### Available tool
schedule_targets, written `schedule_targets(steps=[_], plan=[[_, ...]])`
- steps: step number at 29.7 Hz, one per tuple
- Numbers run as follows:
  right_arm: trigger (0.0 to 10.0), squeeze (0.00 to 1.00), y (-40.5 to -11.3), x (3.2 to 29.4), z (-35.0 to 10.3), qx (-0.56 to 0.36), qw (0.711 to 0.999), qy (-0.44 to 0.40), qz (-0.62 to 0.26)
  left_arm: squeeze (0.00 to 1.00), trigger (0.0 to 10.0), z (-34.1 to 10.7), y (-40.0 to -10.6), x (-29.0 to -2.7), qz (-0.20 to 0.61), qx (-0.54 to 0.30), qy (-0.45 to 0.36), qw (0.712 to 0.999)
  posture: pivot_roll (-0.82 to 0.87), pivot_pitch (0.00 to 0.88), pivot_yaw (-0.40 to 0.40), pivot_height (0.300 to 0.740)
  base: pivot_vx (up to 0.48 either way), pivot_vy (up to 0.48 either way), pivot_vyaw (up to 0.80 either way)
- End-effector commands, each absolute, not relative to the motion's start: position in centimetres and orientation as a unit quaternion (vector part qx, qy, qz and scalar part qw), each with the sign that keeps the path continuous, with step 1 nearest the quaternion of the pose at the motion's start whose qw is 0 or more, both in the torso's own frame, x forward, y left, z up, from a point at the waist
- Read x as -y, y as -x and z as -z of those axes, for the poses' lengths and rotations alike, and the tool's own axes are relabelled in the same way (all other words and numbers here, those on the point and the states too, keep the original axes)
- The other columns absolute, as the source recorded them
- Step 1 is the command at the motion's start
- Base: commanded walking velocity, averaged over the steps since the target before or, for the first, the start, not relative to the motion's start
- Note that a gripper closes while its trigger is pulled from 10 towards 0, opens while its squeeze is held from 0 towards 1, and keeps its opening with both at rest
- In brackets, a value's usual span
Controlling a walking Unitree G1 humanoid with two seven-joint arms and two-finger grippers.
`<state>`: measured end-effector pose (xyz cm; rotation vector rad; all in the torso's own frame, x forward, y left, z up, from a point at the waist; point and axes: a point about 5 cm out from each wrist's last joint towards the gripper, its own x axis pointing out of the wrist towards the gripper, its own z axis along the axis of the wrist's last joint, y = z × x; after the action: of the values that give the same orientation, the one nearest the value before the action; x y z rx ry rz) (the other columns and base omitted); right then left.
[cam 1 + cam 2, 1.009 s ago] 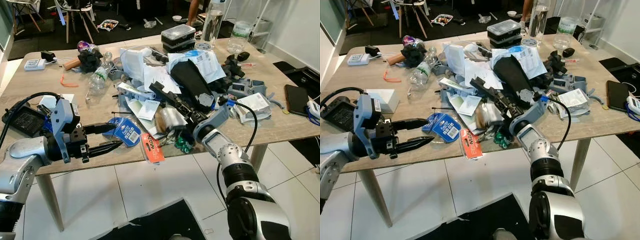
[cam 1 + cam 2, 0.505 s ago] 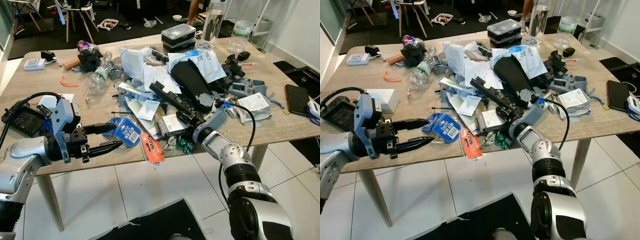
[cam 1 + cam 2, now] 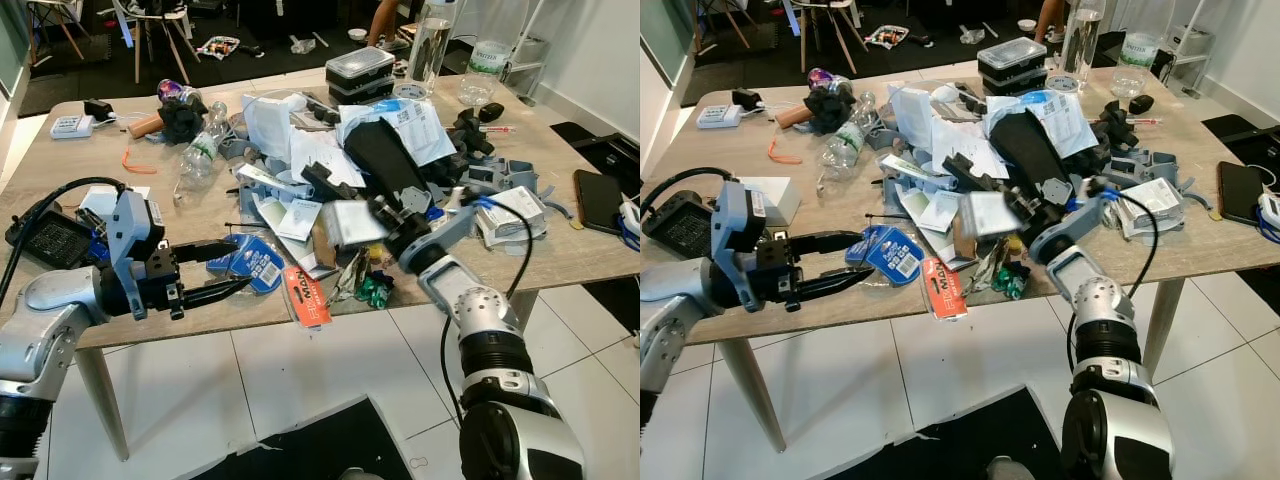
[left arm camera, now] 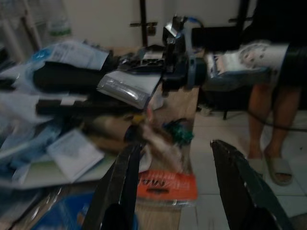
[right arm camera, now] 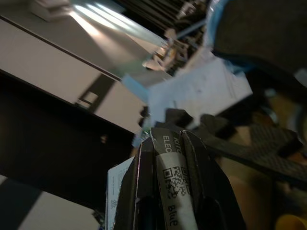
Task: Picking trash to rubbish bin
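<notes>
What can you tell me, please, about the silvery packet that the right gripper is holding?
The silvery packet is a flat, glossy pouch, apparently plastic film, with a white label bearing a QR code and printed text. The right gripper is shut on one edge, holding it roughly level above the clutter near the front edge of the table, apparently clear of the pile beneath.

The left pincer (image 3: 232,268) hovers with fingers spread, while the right pincer (image 3: 381,215) is raised and clamped tight.
</notes>
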<state>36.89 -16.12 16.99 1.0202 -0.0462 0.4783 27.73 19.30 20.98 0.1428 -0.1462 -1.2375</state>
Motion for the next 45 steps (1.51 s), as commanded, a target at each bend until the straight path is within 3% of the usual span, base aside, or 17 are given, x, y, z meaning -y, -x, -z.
schedule_targets(steps=[1,2,3,6,14,19,29,45], plan=[[8.1,0.00,-36.1,16.0,-17.1,0.039,0.834,-0.489,-0.253,0.00,10.0,-22.2,-27.5,-18.8,0.586,0.105,-0.046,0.802,0.01,0.113,0.026,0.740,0.000,0.000,0.00],[8.1,0.00,-36.0,15.9,-17.2,0.041,0.834,-0.486,-0.260,0.00,10.0,-22.3,-27.5,-18.7,0.586,0.110,-0.042,0.802,0.01,0.113,0.026,0.740,0.000,0.000,0.00],[10.0,0.00,-35.7,15.6,-17.1,0.035,0.837,-0.473,-0.273,0.00,10.0,-22.5,-27.6,-18.5,0.583,0.118,-0.034,0.803,0.01,0.113,0.026,0.740,0.000,0.000,0.00],[10.0,0.00,-35.1,14.8,-16.6,0.021,0.840,-0.446,-0.308,0.00,10.0,-22.4,-27.6,-17.9,0.585,0.123,-0.020,0.802,0.00,0.115,0.028,0.740,0.000,0.000,0.00],[10.0,0.00,-32.3,13.6,-17.6,0.061,0.791,-0.452,-0.408,0.00,10.0,-21.8,-27.3,-17.5,0.588,0.126,0.021,0.799,0.00,0.115,0.028,0.740,0.000,0.000,0.00],[10.0,0.00,-30.1,13.3,-18.2,0.080,0.757,-0.446,-0.471,0.00,10.0,-20.3,-27.5,-18.4,0.566,0.095,0.034,0.818,0.00,0.116,0.027,0.740,0.000,0.000,0.00],[10.0,0.00,-29.1,13.0,-18.0,0.074,0.747,-0.449,-0.485,0.00,10.0,-18.3,-27.5,-19.4,0.537,0.059,0.083,0.838,0.00,0.116,0.027,0.740,-0.025,0.000,0.00],[10.0,0.00,-29.0,12.6,-17.4,0.052,0.749,-0.451,-0.482,0.00,10.0,-16.1,-27.2,-20.2,0.513,0.026,0.118,0.850,0.01,0.119,0.023,0.740,-0.413,0.000,0.00]])
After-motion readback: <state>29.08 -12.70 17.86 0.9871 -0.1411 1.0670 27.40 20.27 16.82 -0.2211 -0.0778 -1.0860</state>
